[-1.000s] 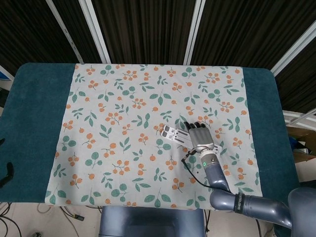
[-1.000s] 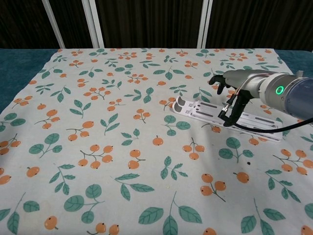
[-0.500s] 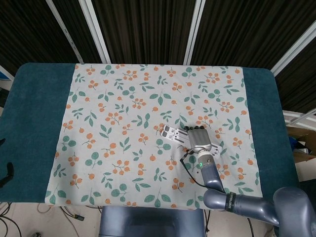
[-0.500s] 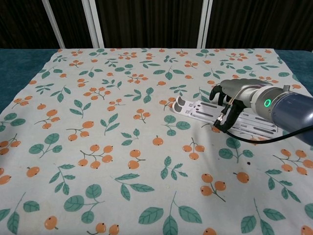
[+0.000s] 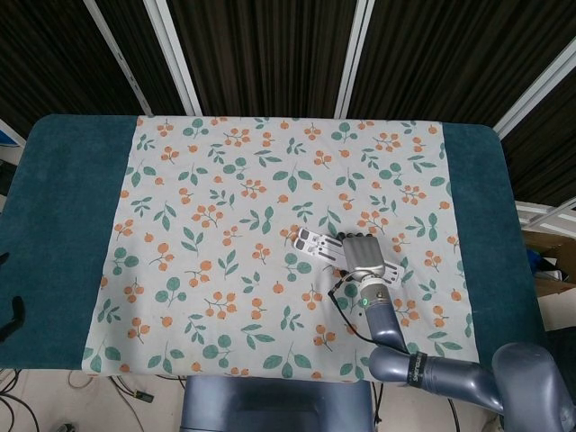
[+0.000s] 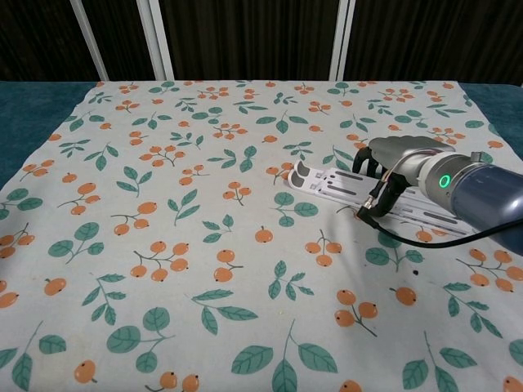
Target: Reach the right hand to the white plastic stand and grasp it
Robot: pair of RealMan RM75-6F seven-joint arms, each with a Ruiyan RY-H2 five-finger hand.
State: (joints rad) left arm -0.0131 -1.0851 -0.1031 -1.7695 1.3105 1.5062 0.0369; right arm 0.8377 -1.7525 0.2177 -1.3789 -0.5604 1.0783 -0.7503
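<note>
The white plastic stand (image 5: 312, 242) lies flat on the floral cloth, right of centre; in the chest view the stand (image 6: 323, 181) runs from its curved left end out under my hand. My right hand (image 5: 362, 254) lies on top of its middle. In the chest view the right hand (image 6: 396, 163) has its fingers curled down over the stand's far edge and its thumb (image 6: 374, 204) down at the near edge, so it grips the stand. The stand's right part is mostly hidden by the hand and forearm. My left hand shows at the head view's left edge.
The floral cloth (image 5: 225, 225) covers the middle of a teal table (image 5: 63, 225). A thin black cable (image 6: 433, 241) runs from the right wrist across the cloth. My left hand's dark fingers are over the table's left part.
My right hand has lowered onto the stand and drawn slightly nearer, its fingers curling further down over the far edge. The stand has not moved.
</note>
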